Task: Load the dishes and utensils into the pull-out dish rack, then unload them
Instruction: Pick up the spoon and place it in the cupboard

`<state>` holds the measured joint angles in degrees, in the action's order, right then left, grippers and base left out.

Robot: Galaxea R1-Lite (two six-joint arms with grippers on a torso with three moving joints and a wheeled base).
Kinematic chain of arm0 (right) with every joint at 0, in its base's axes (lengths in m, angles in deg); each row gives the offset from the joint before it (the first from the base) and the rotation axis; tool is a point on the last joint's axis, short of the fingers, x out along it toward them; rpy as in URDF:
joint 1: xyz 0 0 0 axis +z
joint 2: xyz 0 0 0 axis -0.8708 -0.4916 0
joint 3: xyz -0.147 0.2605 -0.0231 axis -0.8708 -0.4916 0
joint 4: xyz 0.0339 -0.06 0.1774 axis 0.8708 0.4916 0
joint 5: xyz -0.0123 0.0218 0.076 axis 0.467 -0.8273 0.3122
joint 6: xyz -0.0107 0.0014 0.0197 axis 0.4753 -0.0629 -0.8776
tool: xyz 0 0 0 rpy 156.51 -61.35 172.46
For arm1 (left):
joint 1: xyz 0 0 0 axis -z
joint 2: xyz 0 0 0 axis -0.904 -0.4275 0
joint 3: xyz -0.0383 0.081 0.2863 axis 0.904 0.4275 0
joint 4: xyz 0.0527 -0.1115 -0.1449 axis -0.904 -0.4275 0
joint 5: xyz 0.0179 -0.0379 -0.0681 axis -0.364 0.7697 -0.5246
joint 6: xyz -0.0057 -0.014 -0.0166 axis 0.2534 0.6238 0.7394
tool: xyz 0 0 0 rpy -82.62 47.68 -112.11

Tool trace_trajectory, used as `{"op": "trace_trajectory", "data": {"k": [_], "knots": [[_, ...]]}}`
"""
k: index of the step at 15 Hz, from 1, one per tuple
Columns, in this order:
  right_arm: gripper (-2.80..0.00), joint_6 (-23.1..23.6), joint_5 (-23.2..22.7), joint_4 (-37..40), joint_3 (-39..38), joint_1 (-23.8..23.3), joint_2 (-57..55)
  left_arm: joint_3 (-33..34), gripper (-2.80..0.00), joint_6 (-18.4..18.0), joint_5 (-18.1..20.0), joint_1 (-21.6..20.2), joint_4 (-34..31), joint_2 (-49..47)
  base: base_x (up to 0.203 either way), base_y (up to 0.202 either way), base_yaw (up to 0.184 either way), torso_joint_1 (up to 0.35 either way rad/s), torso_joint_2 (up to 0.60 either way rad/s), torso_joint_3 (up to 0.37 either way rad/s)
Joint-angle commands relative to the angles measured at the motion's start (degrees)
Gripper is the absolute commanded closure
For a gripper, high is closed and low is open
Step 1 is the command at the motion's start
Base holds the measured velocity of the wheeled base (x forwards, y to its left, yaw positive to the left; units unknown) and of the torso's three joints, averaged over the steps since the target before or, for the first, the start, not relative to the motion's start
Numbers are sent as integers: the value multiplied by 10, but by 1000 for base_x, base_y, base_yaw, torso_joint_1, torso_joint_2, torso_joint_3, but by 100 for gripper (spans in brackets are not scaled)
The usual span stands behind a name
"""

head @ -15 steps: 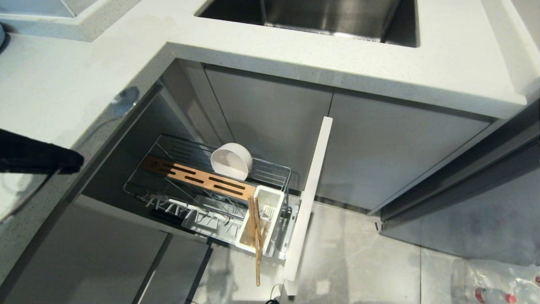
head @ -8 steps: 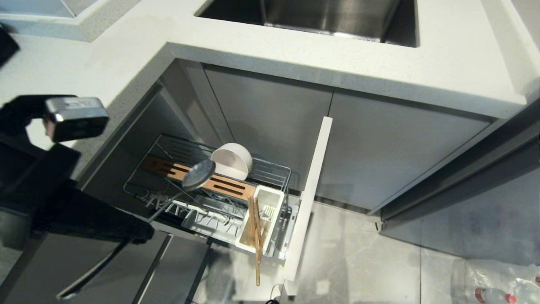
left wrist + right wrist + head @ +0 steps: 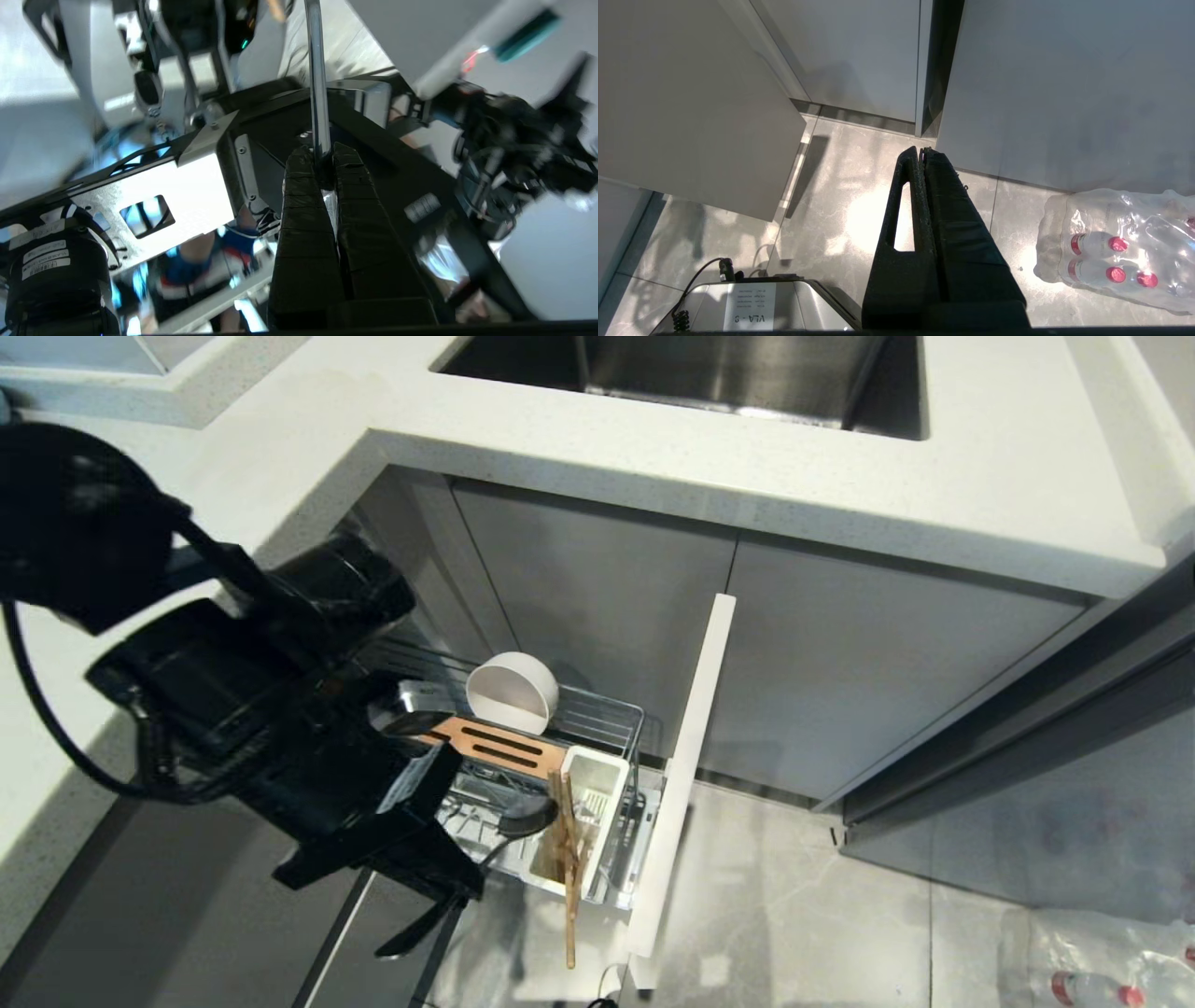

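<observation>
The pull-out dish rack (image 3: pixel 609 717) stands drawn out under the counter, with its brown slotted strip (image 3: pixel 495 743) and pale drawer front (image 3: pixel 686 775). A cream-white bowl (image 3: pixel 512 693) rests on its edge in the wires. Wooden chopsticks (image 3: pixel 568 873) lean out of the white cutlery box (image 3: pixel 597 782). My left gripper (image 3: pixel 464 882) hangs over the rack's near side, shut on the handle of the grey spoon (image 3: pixel 528 816). The spoon's bowl end is right beside the cutlery box. In the left wrist view the spoon handle (image 3: pixel 317 93) runs out from between the fingertips of the left gripper (image 3: pixel 322 161). My right gripper (image 3: pixel 921 151) is shut and parked above the floor.
A white countertop (image 3: pixel 840 476) with a steel sink (image 3: pixel 709 373) overhangs the grey cabinet doors. A shrink-wrapped pack of water bottles (image 3: pixel 1120 252) lies on the tiled floor to the right. My left arm hides the rack's left half.
My left arm has swung from the counter at the left down over the rack, carrying the spoon. The spoon's bowl end has moved from above the wooden strip to beside the cutlery box.
</observation>
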<state>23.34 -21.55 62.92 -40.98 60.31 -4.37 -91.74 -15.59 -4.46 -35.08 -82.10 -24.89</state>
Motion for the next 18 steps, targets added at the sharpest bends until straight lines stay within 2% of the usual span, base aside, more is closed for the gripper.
{"op": "trace_trajectory", "data": {"k": [1, 6, 10, 11, 12, 18], "knots": [[0, 0, 0, 0, -1, 0, 0, -5, 0, 2, 2, -4, -4, -69, 0, 0, 0, 0, 0, 0], [0, 0, 0, 0, -1, 0, 0, -70, 0, 4, 2, -28, -1, -170, 0, 0, 0, 0, 0, 0], [0, 0, 0, 0, -1, 0, 0, -75, 0, 11, 5, -27, -4, -175, 0, 0, 0, 0, 0, 0], [0, 0, 0, 0, -1, 0, 0, -74, 0, 35, 9, -27, -3, -175, 0, 0, 0, 0, 0, 0], [0, 0, 0, 0, -1, 0, 0, -74, 0, 44, 11, -27, -1, -177, 0, 0, 0, 0, 0, 0], [0, 0, 0, 0, -1, 1, 0, -80, 0, 51, 37, -29, 10, -211, 0, 0, 0, 0, 0, 0]]}}
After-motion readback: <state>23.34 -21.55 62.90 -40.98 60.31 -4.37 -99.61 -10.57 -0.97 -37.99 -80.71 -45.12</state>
